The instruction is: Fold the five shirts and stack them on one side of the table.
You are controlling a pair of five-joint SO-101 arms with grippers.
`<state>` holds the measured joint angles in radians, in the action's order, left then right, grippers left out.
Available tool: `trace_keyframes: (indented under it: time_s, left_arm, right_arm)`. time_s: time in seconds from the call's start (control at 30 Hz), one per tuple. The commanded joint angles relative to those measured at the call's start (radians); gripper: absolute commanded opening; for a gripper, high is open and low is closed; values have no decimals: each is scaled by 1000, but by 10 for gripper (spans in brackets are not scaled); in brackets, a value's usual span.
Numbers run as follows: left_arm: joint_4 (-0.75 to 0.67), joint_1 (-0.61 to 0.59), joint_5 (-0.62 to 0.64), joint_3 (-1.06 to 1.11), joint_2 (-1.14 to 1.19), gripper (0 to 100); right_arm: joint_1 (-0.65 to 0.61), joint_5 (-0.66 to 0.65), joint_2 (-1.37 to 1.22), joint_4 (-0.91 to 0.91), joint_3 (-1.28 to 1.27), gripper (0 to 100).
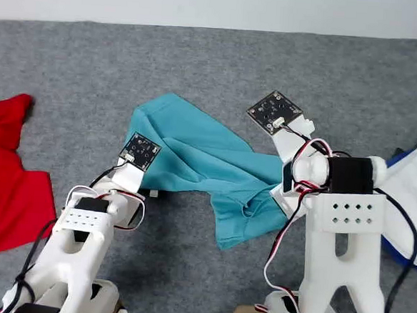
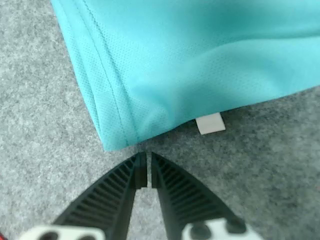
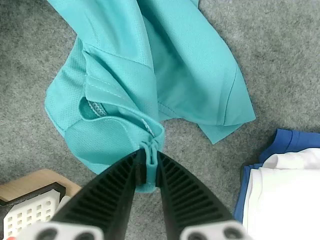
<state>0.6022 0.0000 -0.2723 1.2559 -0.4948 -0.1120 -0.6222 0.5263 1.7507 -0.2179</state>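
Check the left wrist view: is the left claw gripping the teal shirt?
No, the left claw is shut on nothing, its tips just short of a corner of the teal shirt.

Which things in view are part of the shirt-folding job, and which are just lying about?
Job:
teal shirt
red shirt
white shirt, lying on the blue shirt

Lying about:
grey table cover
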Motion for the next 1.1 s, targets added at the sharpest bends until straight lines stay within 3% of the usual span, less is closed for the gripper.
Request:
trace_keyframes:
  time_s: [0.0,0.53,0.83,1.07]
  left_arm:
    - [-18,-5,3,-5,-23,28]
    - [-18,-5,3,-5,-23,28]
    - [-18,2,3,-5,-23,28]
    - [-20,-6,5,-8,-25,25]
  right_arm:
    - [8,-9,36,28,51,10]
    - [15,38,39,35,74,10]
    - [143,38,38,39,186,10]
    - [154,66,39,39,219,10]
